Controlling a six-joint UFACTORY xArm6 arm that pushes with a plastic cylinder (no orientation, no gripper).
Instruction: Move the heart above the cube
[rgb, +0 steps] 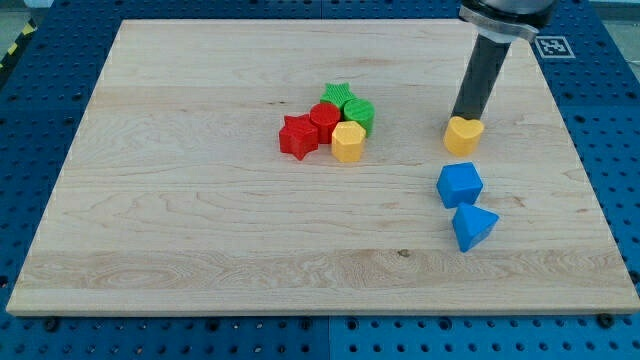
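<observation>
A yellow heart (463, 135) lies on the wooden board (200, 200) at the view's right. A blue cube (459, 185) sits just below it, a small gap between them. My tip (461, 118) stands at the heart's upper edge, touching it or nearly so. The dark rod rises from there toward the view's top right.
A blue triangular block (473, 227) lies just below the cube. A cluster sits at the board's middle: red star (297, 136), red cylinder (324, 121), green star (337, 98), green cylinder (359, 114), yellow hexagon block (347, 142). The board's right edge is close by.
</observation>
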